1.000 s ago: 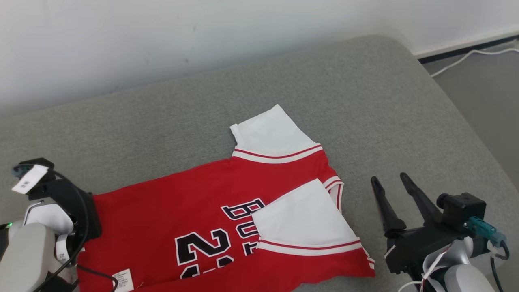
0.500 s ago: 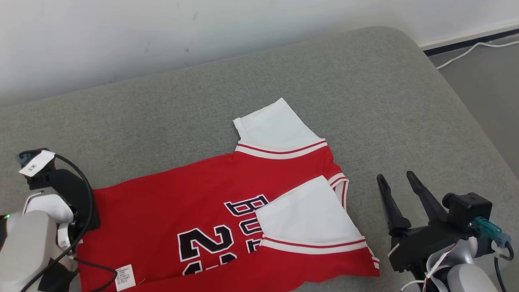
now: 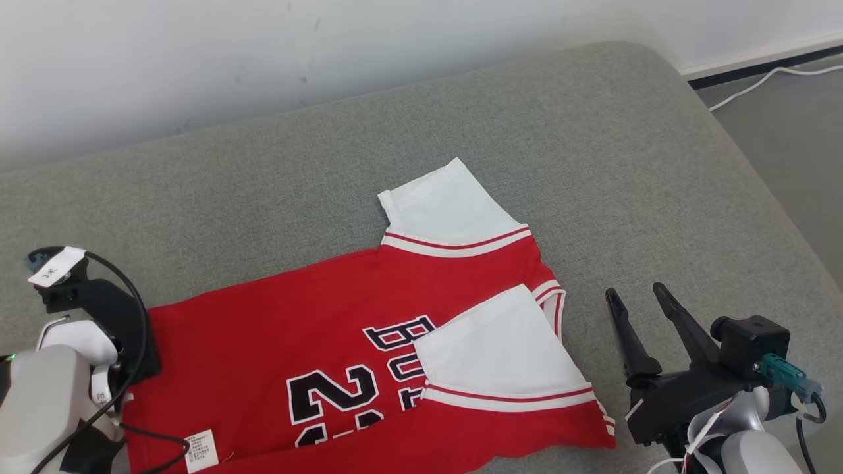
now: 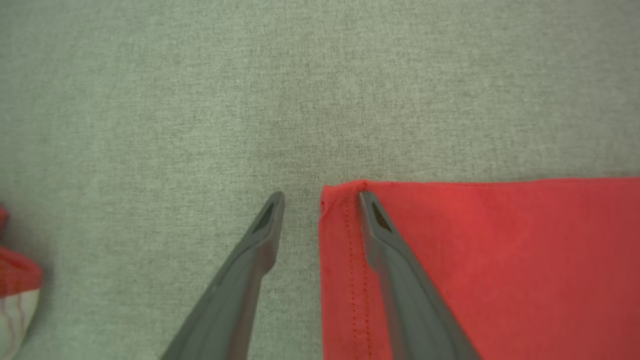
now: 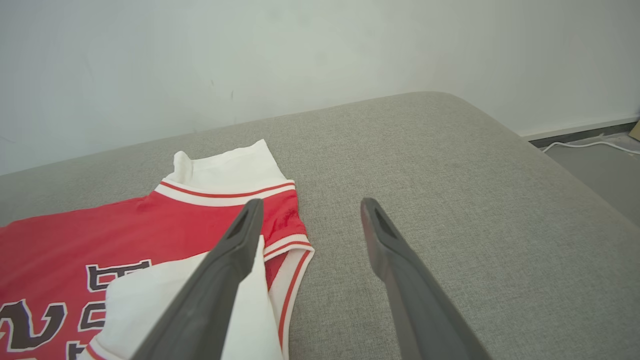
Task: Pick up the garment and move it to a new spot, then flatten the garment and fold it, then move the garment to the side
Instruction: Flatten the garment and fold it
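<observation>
Narrowing slightly, my left pincer [image 4: 320,196], still released, straddles the hem corner [image 4: 340,212] of the jersey [image 3: 263,342] for folding; right pincer [image 3: 633,291] waits released.

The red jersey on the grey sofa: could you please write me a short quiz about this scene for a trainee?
1. True or false: the right gripper is shut on the jersey.
2. In the left wrist view, the left gripper has its fingers either side of which part of the jersey? A) a red hemmed corner B) the neckline C) the printed number
3. What colour are the jersey's sleeves?
Key: 1 false, it stands open beside the jersey; 2 A; 3 white.
</observation>
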`<state>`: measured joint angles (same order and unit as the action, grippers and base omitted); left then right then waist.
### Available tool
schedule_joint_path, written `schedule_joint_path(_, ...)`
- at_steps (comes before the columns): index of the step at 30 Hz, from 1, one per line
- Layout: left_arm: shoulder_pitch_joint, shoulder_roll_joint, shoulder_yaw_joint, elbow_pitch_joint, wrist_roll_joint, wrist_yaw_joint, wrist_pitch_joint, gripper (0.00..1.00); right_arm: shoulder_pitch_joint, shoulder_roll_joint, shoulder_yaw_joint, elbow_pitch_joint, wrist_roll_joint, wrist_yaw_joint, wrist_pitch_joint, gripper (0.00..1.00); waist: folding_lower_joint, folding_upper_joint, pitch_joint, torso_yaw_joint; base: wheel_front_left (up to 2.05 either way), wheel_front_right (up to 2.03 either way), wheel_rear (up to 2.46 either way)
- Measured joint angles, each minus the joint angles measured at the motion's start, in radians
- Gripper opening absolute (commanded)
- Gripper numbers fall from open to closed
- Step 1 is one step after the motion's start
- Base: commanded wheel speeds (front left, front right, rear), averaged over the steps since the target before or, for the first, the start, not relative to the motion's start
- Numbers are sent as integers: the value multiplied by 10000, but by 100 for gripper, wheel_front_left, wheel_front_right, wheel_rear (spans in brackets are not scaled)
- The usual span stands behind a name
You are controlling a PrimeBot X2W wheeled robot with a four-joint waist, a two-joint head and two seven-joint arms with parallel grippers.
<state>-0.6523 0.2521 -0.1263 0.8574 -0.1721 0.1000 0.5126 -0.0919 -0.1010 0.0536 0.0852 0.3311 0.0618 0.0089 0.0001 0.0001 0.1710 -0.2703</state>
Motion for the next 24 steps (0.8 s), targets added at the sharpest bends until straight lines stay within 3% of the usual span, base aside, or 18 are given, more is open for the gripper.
schedule_joint_path(1, -40, -8, -8, 21, -2, -42, -2, 67, 0, 0, 0, 2, 0, 0, 0, 100, 0, 0, 9, -6, 0, 0, 0)
schedule_joint_path(2, -85, -15, -17, 35, -4, -50, -2, 49, 0, 0, 0, 2, 0, 0, 0, 100, 0, 0, 19, -13, 0, 0, 0)
schedule_joint_path(4, -101, -31, -40, 48, -63, -123, -31, 38, 0, -2, 0, 2, 0, 0, 0, 100, 0, 0, 42, -21, 0, 0, 0)
schedule_joint_path(7, -121, -102, -111, 67, -140, -136, -42, 0, 9, -6, -42, -10, 0, 0, -2, 100, 0, 0, 74, -13, 0, 0, 0)
schedule_joint_path(17, -492, -453, -280, 167, -132, -215, -113, 0, -195, -334, -52, -46, 44, 111, 301, 100, -2, -1, 203, 290, 0, 0, 0)
schedule_joint_path(24, -919, -830, -593, 123, -17, -215, -132, 0, -3498, -941, 721, 989, 217, 485, 1937, 100, 0, 0, 450, 609, 0, 0, 0)
